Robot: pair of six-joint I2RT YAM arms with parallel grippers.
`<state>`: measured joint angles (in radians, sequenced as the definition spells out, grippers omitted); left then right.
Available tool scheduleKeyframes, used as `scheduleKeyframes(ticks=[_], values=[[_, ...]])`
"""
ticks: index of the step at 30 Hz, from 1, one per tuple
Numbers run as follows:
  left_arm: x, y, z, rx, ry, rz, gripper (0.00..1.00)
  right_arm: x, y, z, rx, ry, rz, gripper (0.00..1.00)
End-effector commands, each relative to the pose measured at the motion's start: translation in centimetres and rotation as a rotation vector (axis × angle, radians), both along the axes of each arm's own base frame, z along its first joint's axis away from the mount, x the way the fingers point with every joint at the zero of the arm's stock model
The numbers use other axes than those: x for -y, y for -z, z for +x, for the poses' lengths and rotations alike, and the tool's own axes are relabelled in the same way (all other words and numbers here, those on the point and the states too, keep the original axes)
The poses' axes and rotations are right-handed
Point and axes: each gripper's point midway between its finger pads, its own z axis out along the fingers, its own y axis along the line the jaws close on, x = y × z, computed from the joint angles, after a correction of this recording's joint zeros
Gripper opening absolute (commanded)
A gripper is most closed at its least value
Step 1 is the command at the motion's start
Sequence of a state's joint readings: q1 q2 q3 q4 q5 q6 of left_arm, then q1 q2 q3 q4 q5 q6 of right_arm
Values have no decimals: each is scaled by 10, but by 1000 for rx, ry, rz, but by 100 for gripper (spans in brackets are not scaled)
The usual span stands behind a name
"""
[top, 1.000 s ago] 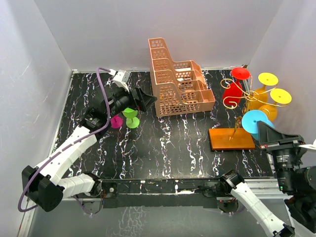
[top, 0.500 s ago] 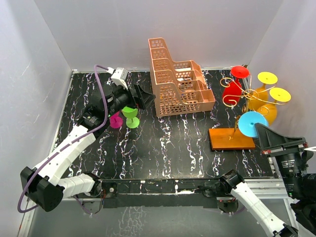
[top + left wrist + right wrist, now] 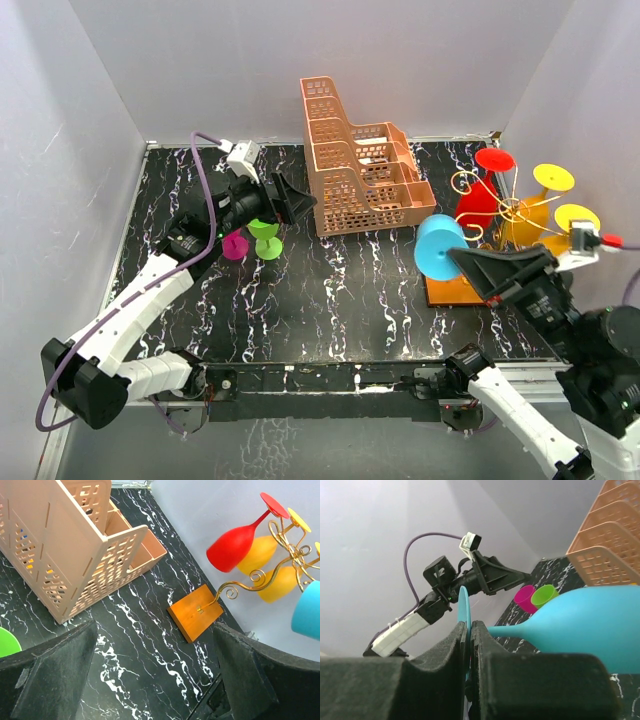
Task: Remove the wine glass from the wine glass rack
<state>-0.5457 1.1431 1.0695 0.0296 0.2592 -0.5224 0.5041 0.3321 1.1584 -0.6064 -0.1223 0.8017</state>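
Bolted at the near right corner, the right arm rises from its base and bends back over the table, its wrist level and pointing left. The right gripper (image 3: 462, 262) (image 3: 469, 630) has its fingers pressed together on the foot end of the blue wine glass (image 3: 435, 252) (image 3: 585, 625). In the right wrist view the thin foot disc stands edge-on between the two pads. The glass lies on its side in the air, bowl toward the back, beside the near left edge of the wine glass rack (image 3: 443, 291) (image 3: 196, 612) and apart from its gold hook arms.

Behind it, the rack's orange-brown base sits flat on the black marbled table (image 3: 350, 290). A red glass (image 3: 480, 200) and yellow glasses (image 3: 530, 215) hang bowl-down from the wire curls.

From the near left corner the left arm stretches diagonally toward the far middle, elbow low and forearm raised. The left gripper (image 3: 300, 198) (image 3: 155, 627) points right toward the peach lattice basket (image 3: 360, 165), its jaws spread wide with nothing between them. Just below its wrist, a small green cup (image 3: 266, 238) and a magenta cup (image 3: 236, 247) stand side by side on the table.
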Motion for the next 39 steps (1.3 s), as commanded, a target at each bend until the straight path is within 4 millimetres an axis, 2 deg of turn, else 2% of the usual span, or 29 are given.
scheduleKeyframes(ticks=[1,8,15,22,29,34,39], values=[[-1,-20,-17,18,31,-61,97,-30,-34,-4,105,-164,35,8],[2,-19,-28,-9,66,-108,97,-47,-53,0,132,-254,88,8],[22,-29,-42,-40,197,-232,97,-51,-63,14,132,-245,134,8],[39,-66,-64,-3,382,-426,97,-56,-80,31,127,-241,223,8],[39,-100,-85,48,531,-663,97,-68,-87,50,54,-296,341,8],[37,-113,-90,53,615,-800,97,-82,-87,58,8,-379,409,8],[31,-122,-96,48,678,-903,97,-86,-83,70,-27,-388,459,8]])
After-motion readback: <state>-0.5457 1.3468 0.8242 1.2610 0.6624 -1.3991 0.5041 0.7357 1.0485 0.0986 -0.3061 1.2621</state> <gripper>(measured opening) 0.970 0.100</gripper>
